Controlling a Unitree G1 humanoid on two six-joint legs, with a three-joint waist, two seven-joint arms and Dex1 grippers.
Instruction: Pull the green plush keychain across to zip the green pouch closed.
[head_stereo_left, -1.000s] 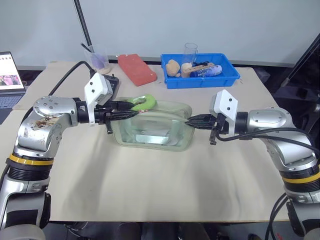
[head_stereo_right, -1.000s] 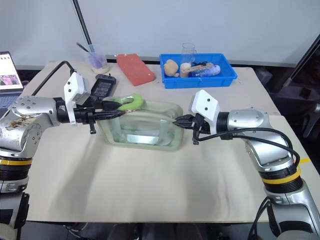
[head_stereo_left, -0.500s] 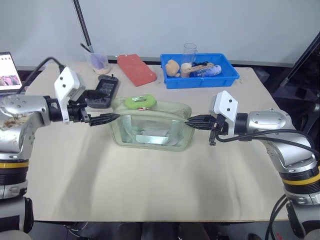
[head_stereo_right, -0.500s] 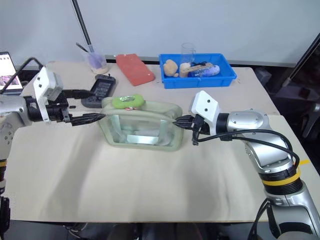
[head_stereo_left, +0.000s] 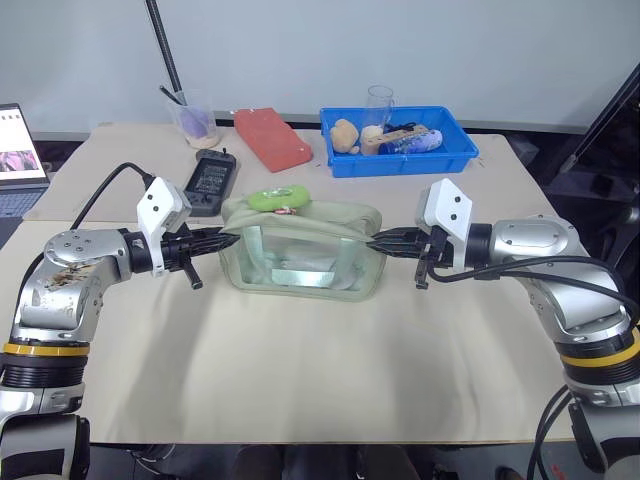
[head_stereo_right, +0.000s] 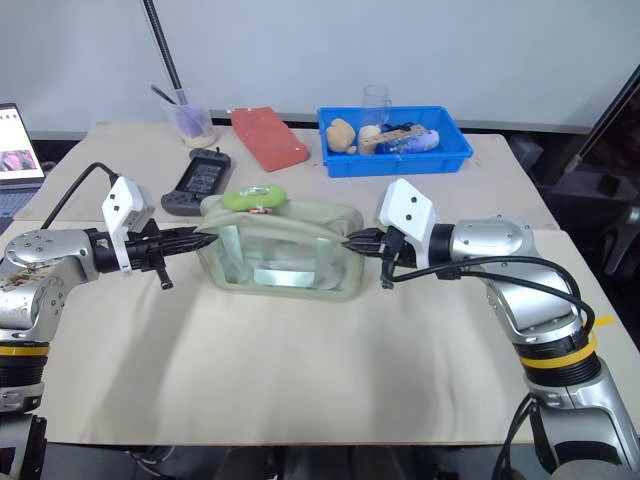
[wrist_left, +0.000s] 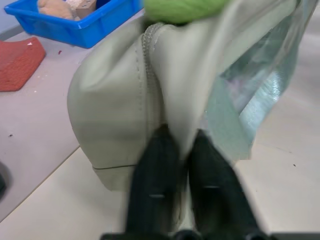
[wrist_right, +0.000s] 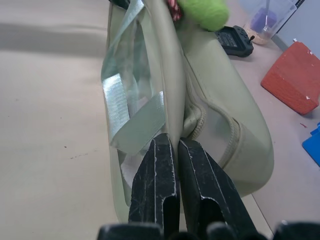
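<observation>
One green pouch (head_stereo_left: 300, 250) sits on the bench (head_stereo_left: 300, 370) between two pincers. The left pincer (head_stereo_left: 228, 239) pinches one end's fabric; the right pincer (head_stereo_left: 377, 241) pinches the opposite end. One green plush keychain (head_stereo_left: 279, 199) lies on top, nearer the left pincer.

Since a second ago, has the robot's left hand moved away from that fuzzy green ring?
Yes. The left hand has dropped off the green plush keychain on top and now pinches the near left end of the green pouch.
</observation>
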